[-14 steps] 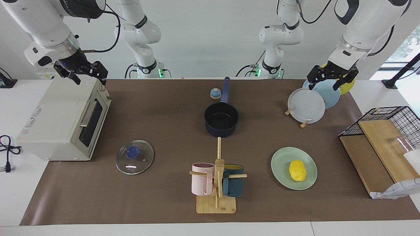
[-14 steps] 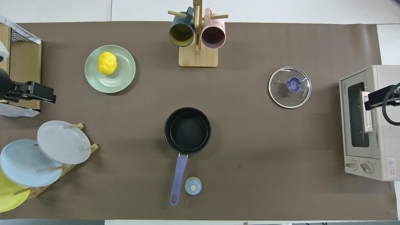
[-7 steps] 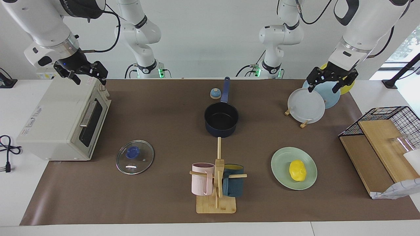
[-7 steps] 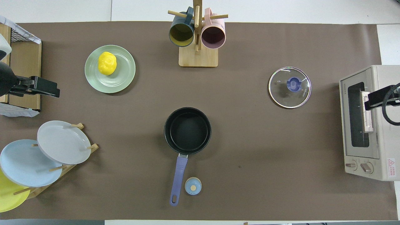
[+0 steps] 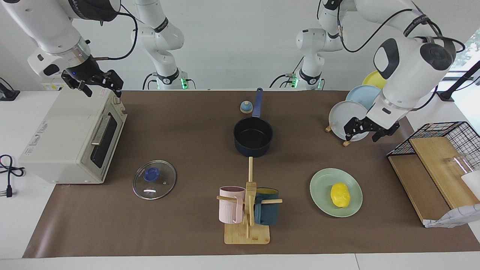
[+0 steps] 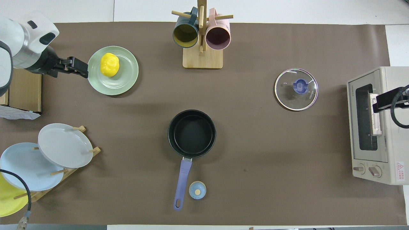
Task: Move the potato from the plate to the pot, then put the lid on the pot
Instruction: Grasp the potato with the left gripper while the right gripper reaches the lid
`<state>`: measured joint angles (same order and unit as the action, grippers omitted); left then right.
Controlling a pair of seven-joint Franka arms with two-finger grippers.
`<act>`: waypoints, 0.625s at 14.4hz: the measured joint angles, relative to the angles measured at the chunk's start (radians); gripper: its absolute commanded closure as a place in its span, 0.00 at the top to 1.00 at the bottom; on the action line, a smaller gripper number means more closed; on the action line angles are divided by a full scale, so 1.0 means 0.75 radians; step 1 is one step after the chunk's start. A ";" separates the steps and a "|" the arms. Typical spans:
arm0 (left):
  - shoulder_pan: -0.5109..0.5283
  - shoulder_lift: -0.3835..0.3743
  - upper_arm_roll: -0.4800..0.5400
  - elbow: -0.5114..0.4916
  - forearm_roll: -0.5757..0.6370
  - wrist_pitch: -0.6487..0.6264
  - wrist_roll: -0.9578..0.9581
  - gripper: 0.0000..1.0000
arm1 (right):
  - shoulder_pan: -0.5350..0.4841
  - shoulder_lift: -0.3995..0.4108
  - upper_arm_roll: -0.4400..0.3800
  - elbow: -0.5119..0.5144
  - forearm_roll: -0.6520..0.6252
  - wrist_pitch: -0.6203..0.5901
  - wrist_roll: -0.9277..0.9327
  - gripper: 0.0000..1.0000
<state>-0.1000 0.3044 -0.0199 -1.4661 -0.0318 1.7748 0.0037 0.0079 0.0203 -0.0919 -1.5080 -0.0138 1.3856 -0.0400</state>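
Yellow plate (image 6: 6, 204): cut off by overhead view's edge, partly covered by light-blue plate (image 6: 25, 166).
Wire basket (image 5: 446, 135): cut by facing view's edge.
Toaster oven (image 6: 377, 124): cut off at overhead view's edge.

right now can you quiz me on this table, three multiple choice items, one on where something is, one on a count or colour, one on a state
1. Where is the potato?
A. in the pot
B. on the mint-green plate
C. on the toaster oven

2. How many mugs hang on the wooden mug tree?
A. one
B. two
C. four

3. What state is the pot in?
A. uncovered and empty
B. covered by the lid
C. tipped on its side

Key:
1 B, the potato lies on the plate.
2 B, a pink mug and a teal mug hang on the mug tree.
3 A, the pot shows a bare black inside; the lid lies flat on the table.
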 measured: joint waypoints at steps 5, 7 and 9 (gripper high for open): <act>-0.021 0.253 -0.006 0.079 0.004 0.211 0.003 1.00 | 0.001 0.000 0.001 -0.002 0.000 0.013 -0.011 1.00; -0.036 0.343 -0.006 0.125 0.011 0.263 0.004 1.00 | 0.012 0.000 0.006 -0.019 0.001 0.100 -0.018 1.00; -0.037 0.404 -0.004 0.150 0.017 0.309 0.005 1.00 | 0.029 0.002 0.011 -0.064 0.001 0.191 -0.018 1.00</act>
<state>-0.1275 0.6077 -0.0229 -1.3536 -0.0189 2.0069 0.0077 0.0296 0.0218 -0.0840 -1.5560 -0.0129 1.5287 -0.0536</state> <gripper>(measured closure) 0.000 0.000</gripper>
